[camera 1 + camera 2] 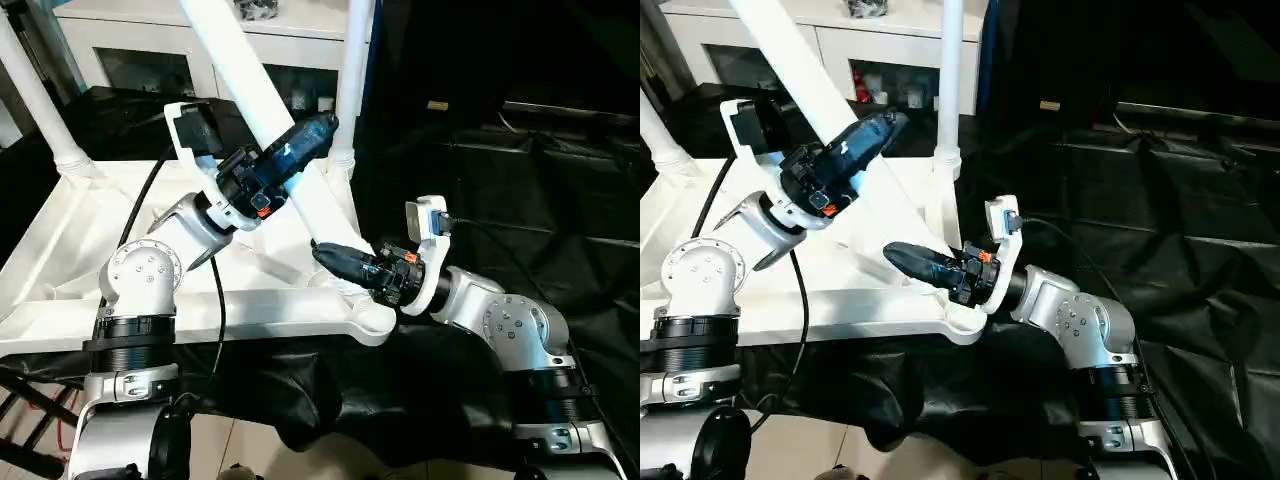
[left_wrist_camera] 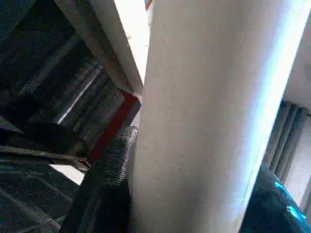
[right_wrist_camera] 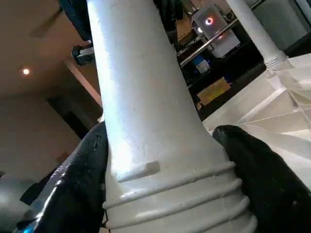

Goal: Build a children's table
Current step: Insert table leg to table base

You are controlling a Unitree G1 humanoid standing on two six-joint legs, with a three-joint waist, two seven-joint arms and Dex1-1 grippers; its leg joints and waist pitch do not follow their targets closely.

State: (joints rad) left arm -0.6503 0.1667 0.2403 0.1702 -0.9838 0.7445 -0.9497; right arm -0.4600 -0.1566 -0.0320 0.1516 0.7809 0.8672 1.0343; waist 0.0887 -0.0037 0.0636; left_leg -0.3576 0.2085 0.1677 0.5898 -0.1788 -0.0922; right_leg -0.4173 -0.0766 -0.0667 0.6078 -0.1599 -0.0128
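- Black cloth [image 1: 560, 220] is covering the work table and draping under the work, with a white cabinet [image 1: 150, 45] standing behind.
- Left gripper [image 1: 305, 140] is clasping the slanted leg [image 1: 240, 75] partway up, a finger [image 2: 104, 179] pressing each side of the tube.
- Right gripper [image 1: 915, 262] is holding that same leg low down, its fingers [image 3: 80, 189] sitting against both sides just above the ribbed foot.
- That foot is seemingly sitting at the near right corner socket [image 1: 375, 322], though the seating is hidden.
- Upturned tabletop [image 1: 60, 260] is lying beneath both arms, two other legs [image 1: 352, 80] standing upright at its far corners.
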